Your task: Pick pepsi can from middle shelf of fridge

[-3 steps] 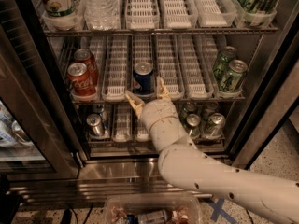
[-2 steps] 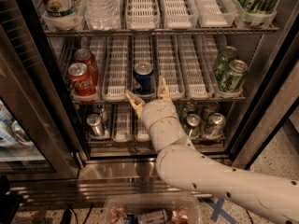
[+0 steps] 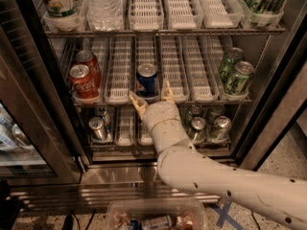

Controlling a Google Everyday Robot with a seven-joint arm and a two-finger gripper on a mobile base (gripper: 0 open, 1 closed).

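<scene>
The pepsi can [image 3: 147,79] is standing upright on the middle shelf [image 3: 211,101] of the fridge [image 3: 115,175], in a white slotted lane a little left of the shelf's centre and close to its front edge. Its long axis is running vertically, with the silver top facing up and the blue side facing the open front.

The gripper [image 3: 152,97] is hovering just in front of the can and slightly below it, at the shelf's front edge. Its two fingers [image 3: 137,103] are spreading wide and pointing into the fridge, one on each side of the can's lower part, gripping nothing. The white arm [image 3: 216,181] is reaching in from the lower right.

Two red Coca-Cola cans [image 3: 84,78] are sitting well to the can's left, and two green cans [image 3: 235,73] are sitting far to its right.
</scene>
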